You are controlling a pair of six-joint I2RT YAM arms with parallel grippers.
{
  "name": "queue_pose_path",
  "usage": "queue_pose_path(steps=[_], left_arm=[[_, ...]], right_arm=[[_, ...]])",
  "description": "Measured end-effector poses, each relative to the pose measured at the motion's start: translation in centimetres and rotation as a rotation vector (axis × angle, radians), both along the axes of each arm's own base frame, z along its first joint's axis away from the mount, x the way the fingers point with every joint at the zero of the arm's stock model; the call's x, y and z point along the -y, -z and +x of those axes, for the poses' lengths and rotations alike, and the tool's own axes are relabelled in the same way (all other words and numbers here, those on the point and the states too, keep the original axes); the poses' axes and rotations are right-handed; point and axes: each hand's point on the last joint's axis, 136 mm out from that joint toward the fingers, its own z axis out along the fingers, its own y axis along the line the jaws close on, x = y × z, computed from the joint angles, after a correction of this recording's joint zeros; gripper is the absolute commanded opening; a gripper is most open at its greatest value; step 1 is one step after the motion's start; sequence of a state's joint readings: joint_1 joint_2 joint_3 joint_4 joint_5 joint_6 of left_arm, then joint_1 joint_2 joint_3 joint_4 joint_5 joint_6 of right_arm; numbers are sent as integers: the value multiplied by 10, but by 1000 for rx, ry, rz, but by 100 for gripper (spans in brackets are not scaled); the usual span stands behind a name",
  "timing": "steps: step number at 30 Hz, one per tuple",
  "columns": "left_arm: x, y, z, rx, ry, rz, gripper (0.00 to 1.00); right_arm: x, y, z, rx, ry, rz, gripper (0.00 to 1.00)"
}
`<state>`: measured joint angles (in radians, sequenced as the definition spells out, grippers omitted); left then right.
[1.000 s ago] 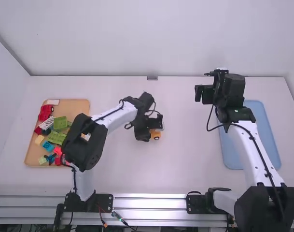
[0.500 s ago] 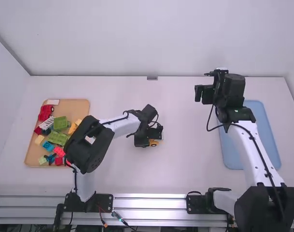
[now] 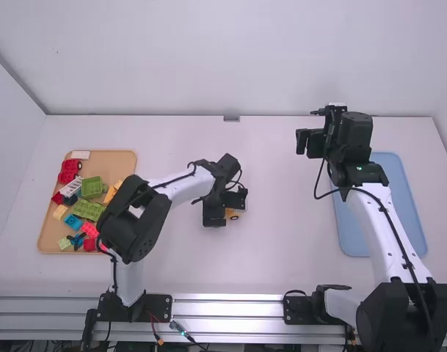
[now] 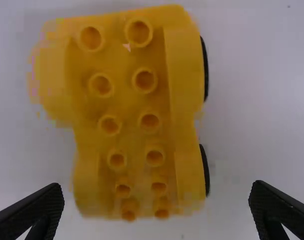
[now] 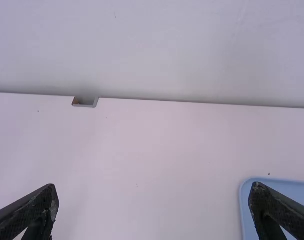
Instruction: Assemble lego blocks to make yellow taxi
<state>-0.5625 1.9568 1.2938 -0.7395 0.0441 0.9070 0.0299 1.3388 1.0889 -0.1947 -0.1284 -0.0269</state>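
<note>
Likely positioning the yellow car base (image 4: 129, 107), set studs up on the table (image 3: 282, 242) near mid-frame, under the left gripper (image 4: 159, 210), with fingers wide and clear of its sides. At upper right, the right gripper (image 5: 154, 210), likewise wide and empty. Next, probably rise and fetch a yellow block (image 3: 111, 193) from the tan tray (image 3: 122, 163), far left.

Left gripper (image 3: 215, 213) and right gripper (image 3: 310, 142) both open

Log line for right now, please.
left pincer: open over yellow wheeled base | right pincer: open above table | other blocks: in tan tray
</note>
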Motion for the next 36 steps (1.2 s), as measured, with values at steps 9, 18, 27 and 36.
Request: queue_pose_path(steps=[9,18,27,36], left_arm=[[-56,-78,51,139,-283,-100,99],[-266,-125,73,273,-1143,-110,99],[-409,-125,4,320,-1736,117,99],[-460,-121,-32,277,-1723,-24,99]], right_arm=[[0,0,0,1,-2,-2,99],[-1,0,0,0,-4,1,99],[-1,0,0,0,-4,-1,99],[-1,-1,1,5,-4,0,99]])
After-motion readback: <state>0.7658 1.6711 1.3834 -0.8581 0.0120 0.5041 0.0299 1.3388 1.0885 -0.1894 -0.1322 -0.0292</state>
